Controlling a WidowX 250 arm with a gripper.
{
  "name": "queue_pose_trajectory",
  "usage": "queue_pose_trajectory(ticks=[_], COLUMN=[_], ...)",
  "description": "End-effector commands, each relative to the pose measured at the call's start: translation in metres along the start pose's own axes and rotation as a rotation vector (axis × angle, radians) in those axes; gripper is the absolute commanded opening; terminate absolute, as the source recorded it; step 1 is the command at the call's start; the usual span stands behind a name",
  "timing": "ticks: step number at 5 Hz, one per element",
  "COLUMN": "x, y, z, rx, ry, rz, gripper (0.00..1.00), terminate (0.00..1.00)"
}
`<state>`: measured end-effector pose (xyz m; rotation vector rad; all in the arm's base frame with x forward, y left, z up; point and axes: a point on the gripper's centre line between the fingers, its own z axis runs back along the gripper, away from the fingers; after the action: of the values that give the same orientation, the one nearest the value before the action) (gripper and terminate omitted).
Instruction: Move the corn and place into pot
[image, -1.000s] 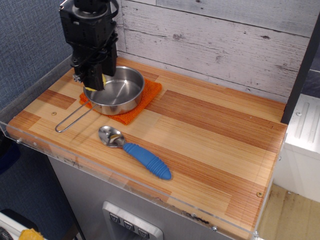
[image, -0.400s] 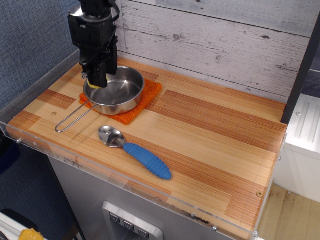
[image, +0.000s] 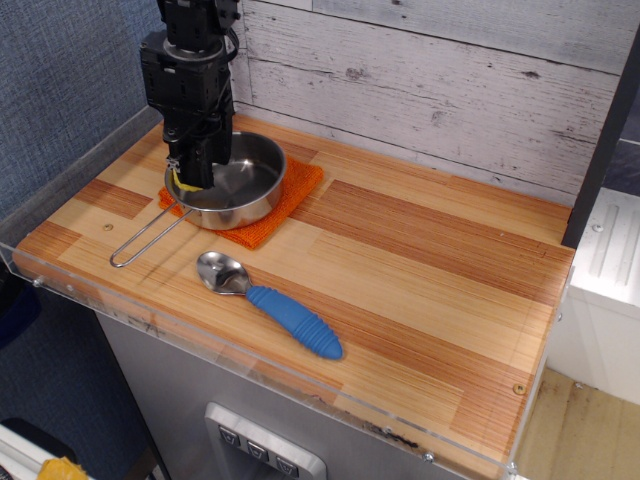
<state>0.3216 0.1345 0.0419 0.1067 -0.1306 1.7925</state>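
Observation:
The shiny steel pot (image: 262, 170) sits on an orange cloth (image: 292, 205) at the back left of the wooden counter, its wire loop handle (image: 145, 241) pointing to the front left. My black gripper (image: 196, 176) reaches down into the left side of the pot. A bit of the yellow corn (image: 185, 185) shows at its fingertips, just inside the pot's left rim. The fingers look closed on the corn; most of it is hidden by them.
A metal spoon with a blue ridged handle (image: 293, 320) lies in front of the pot. A clear plastic rim (image: 250, 372) edges the counter's front and right. A plank wall stands right behind the pot.
My gripper has moved back and a little right, from the pot's front-left rim to over its left inside, and lowered with the corn.

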Motion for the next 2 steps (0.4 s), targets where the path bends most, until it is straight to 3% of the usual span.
queue_pose_trajectory(ticks=[1, 2], x=[-0.0079, -0.0117], y=[-0.0037, 0.0027], z=[0.0078, 0.0084], rx=[-0.031, 0.002], ry=[0.001, 0.019], rz=[-0.012, 0.016], gripper=[0.00, 1.00], terminate=[0.00, 0.00])
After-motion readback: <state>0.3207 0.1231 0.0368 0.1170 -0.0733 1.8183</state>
